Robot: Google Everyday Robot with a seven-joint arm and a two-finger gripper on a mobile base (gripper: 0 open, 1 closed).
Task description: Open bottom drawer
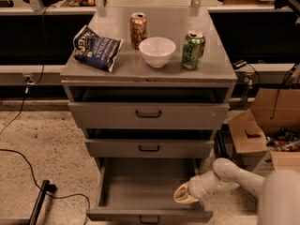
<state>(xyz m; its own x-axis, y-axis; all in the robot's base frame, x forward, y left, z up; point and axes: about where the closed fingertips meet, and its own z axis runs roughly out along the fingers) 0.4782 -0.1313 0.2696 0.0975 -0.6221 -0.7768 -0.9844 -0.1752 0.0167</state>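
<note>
The bottom drawer (140,186) of the grey metal cabinet (220,69) is pulled far out, its inside empty and its small dark handle (149,219) at the bottom edge of the view. My gripper (183,194) reaches in from the right over the drawer's right front corner, at the end of my pale arm (225,176). The middle drawer (149,148) and the top drawer (148,115) sit slightly pulled out above it.
On the cabinet top stand a blue chip bag (96,48), a brown can (138,30), a white bowl (157,51) and a green can (193,50). Cardboard boxes (262,125) lie to the right. A black cable (28,163) and a dark bar (40,201) lie on the floor at left.
</note>
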